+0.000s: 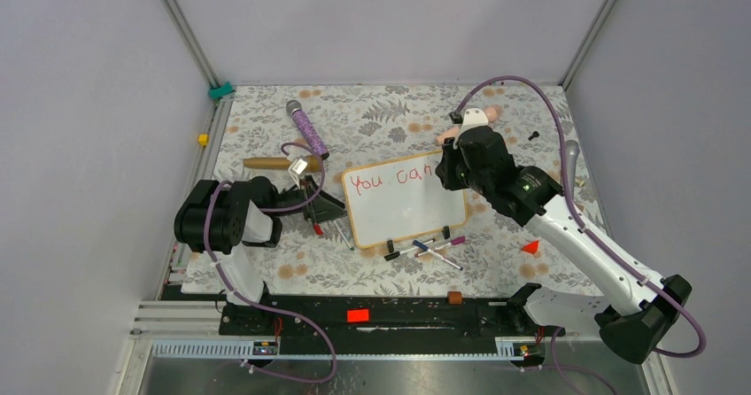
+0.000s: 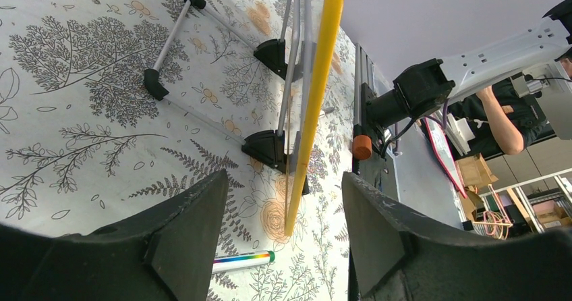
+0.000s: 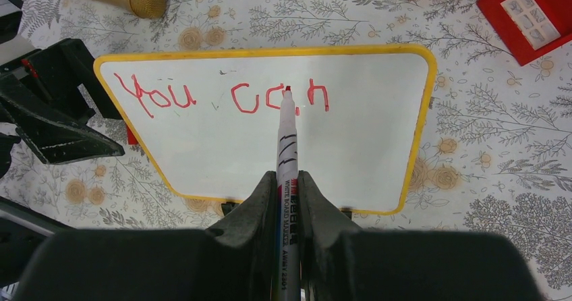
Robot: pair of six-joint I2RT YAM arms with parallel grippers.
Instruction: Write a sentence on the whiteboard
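Observation:
The whiteboard (image 1: 409,216) lies tilted on the floral cloth, yellow-framed in the right wrist view (image 3: 202,156). Red lettering of the sentence (image 1: 390,180) reads "You can" along its top (image 3: 158,97). My right gripper (image 3: 288,179) is shut on a white whiteboard marker (image 3: 286,142), whose red tip rests at the "a" of "can". From above, that gripper (image 1: 445,170) hangs over the board's upper right corner. My left gripper (image 1: 321,211) sits at the board's left edge. Its jaws (image 2: 284,186) stand open, with the board's yellow edge (image 2: 317,92) ahead between them, untouched.
Several loose markers (image 1: 425,248) lie by the board's front edge, and a rainbow-banded one (image 2: 244,261) is near the left fingers. A purple microphone (image 1: 307,129) and a wooden-handled one (image 1: 270,163) lie behind the left gripper. A red block (image 3: 523,11) sits right of the board.

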